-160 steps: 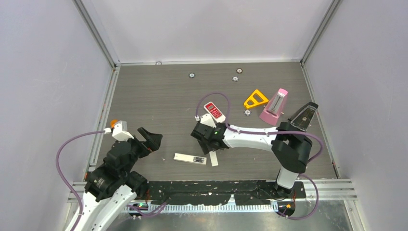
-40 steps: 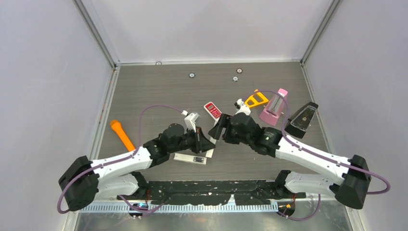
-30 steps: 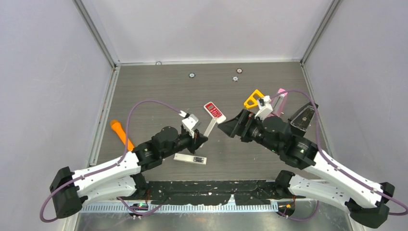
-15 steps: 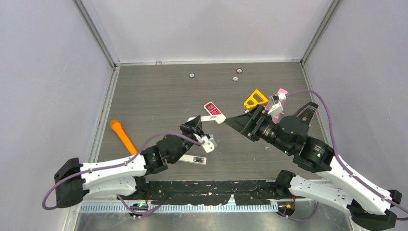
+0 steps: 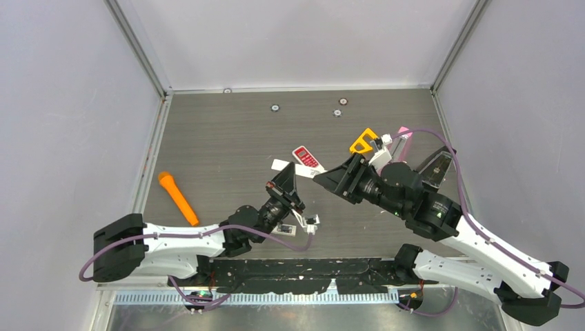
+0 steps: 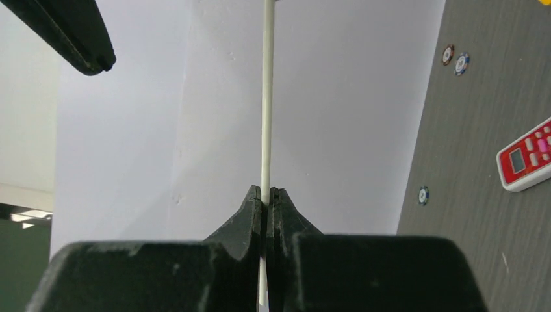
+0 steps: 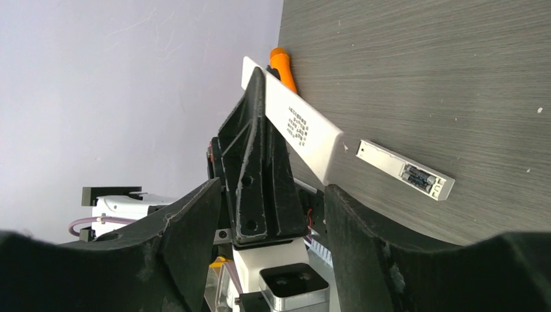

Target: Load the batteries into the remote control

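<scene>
Up off the table (image 5: pixel 221 138), the left claw (image 6: pixel 265 195) is clenched on a thin white cover (image 6: pixel 265 97), which shows edge-on in the left wrist view. Close by and facing it, the right claw (image 7: pixel 271 188) is released, its fingers spread wide. The white remote (image 7: pixel 403 170) lies flat on the table with its bay open and dark batteries (image 7: pixel 419 175) inside. Further left lies an orange stick (image 5: pixel 176 199).

Work cell: enclosed counter with three plain walls.
The counter (image 5: pixel 227 131) has a dark grey wood-grain surface. Pale lavender wall panels (image 5: pixel 296 41) stand along its far, left and right edges and meet at the two far corners behind aluminium frame posts (image 5: pixel 138 48). A black plate (image 5: pixel 310 281) and a ribbed metal rail (image 5: pixel 290 298) run along the near edge. Lighting is even and diffuse.
</scene>
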You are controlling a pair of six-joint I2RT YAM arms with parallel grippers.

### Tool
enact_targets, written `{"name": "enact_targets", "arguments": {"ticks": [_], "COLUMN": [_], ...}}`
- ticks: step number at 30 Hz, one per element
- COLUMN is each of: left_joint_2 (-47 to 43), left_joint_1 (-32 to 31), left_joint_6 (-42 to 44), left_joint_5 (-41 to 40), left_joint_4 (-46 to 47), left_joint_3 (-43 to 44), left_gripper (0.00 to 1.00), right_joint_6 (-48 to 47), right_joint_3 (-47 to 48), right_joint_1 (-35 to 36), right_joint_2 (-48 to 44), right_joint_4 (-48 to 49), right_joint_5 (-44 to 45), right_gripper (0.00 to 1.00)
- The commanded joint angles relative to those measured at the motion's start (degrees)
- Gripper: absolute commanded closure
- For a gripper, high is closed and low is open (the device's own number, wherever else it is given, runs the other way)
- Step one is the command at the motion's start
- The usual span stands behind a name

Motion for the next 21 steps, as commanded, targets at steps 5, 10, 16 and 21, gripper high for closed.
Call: {"name": "enact_targets", "arguments": {"ticks": [5, 10, 16, 21], "left_joint_2": [-0.2, -1.18, -6.25, -9.51], "left_joint_1": [-1.4, -4.18, -9.84, -13.26], "left_joint_6": [3.92, 1.26, -2.0, -3.02], "left_joint_5": [-1.7, -3.63, -4.52, -4.15], "left_joint_4": [9.99, 8.94, 1.52, -2.65], "left_joint_3": [0.86, 1.18, 1.23, 0.06], "left_gripper": [1.0, 1.0, 1.0, 1.0], "right_joint_6": [-0.18, -2.13, -3.98, -8.6], "right_joint_3": [-0.03, 0.78, 1.44, 2.84], "right_joint_1": [-0.08, -0.07, -0.08, -0.16], "right_joint_2": [-3.04, -3.36, -2.62, -2.17], "right_joint_4": [-0.12, -0.59, -0.7, -0.69], "right_joint_5": [2.85, 3.46, 0.79, -4.23], "right_gripper": [0.32, 0.29, 0.28, 0.3]}}
